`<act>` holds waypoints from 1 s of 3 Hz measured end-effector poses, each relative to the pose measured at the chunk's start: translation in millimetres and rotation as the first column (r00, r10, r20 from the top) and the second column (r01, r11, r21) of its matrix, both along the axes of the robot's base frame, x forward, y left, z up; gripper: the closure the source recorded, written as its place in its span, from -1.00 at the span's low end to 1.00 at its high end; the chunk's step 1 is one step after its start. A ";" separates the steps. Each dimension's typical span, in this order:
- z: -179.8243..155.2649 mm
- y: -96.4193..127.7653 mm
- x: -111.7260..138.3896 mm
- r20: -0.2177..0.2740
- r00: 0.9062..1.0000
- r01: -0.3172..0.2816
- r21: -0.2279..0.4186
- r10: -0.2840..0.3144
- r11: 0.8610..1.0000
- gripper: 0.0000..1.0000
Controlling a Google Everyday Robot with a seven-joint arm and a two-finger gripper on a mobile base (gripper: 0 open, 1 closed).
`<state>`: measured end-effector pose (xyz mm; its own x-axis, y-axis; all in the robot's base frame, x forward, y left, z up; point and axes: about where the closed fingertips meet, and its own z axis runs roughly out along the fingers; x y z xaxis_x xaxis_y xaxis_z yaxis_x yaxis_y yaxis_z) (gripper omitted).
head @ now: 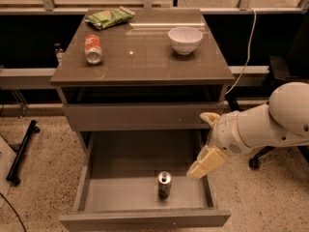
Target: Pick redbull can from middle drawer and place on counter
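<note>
The redbull can (164, 184) stands upright near the front middle of the open middle drawer (145, 219), which is pulled out under the cabinet. My gripper (200, 145) hangs at the drawer's right wall, above and to the right of the can, apart from it. Its cream fingers (206, 162) are spread open and hold nothing. The glossy brown-grey counter (145, 57) tops the cabinet above.
On the counter lie a red soda can (93, 49) on its side at the left, a green chip bag (109, 17) at the back left and a white bowl (185, 39) at the back right. A shallower closed drawer front (135, 116) sits above the open drawer. A cable (248, 47) hangs at the right.
</note>
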<state>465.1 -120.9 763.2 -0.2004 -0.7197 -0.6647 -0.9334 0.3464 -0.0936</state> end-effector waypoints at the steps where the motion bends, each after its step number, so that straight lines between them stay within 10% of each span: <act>1: -22.2 12.9 7.8 0.001 1.000 0.005 0.013 -0.005 1.000 -1.00; 3: -128.4 41.2 43.3 -0.024 0.998 0.053 0.127 -0.050 0.990 -1.00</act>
